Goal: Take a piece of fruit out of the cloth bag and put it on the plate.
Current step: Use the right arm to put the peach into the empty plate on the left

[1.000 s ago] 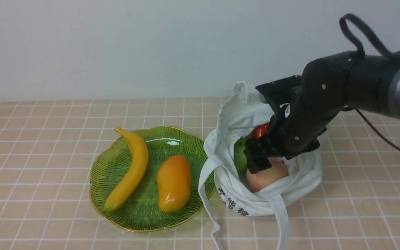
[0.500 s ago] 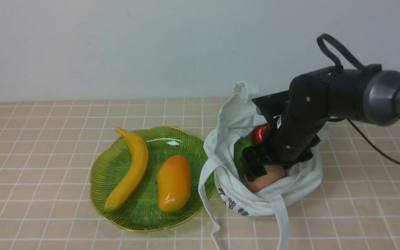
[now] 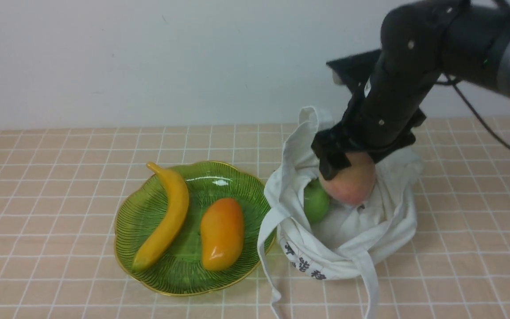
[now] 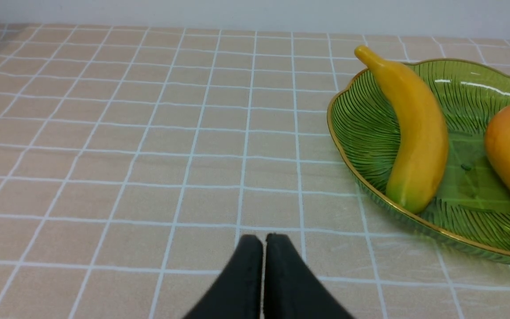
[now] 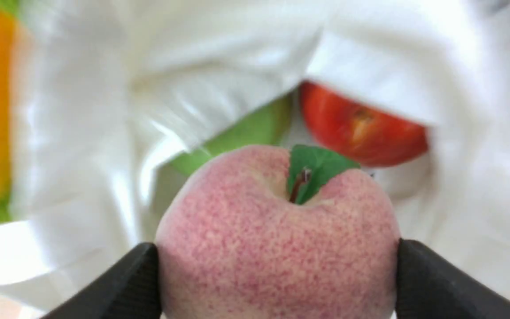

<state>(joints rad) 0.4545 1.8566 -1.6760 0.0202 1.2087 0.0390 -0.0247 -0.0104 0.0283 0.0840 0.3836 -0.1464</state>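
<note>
My right gripper (image 3: 348,170) is shut on the pinkish-yellow peach (image 3: 349,182) and holds it at the open mouth of the white cloth bag (image 3: 352,239). In the right wrist view the peach (image 5: 277,235) with its green leaf sits between both black fingers (image 5: 131,283). The green plate (image 3: 193,270) with the gold rim lies left of the bag; it also shows in the left wrist view (image 4: 370,128). My left gripper (image 4: 263,239) is shut and empty, low over the table, left of the plate.
A banana (image 3: 166,217) and a mango (image 3: 222,234) lie on the plate. A green apple (image 3: 316,206) and a red apple (image 5: 361,128) stay in the bag. The bag's straps (image 3: 370,283) hang toward the table's front edge.
My right gripper dipped into the bag, closed on the peach, then rose with it. The peach is now lifted to the bag's mouth. The bag's cloth has shifted slightly.
</note>
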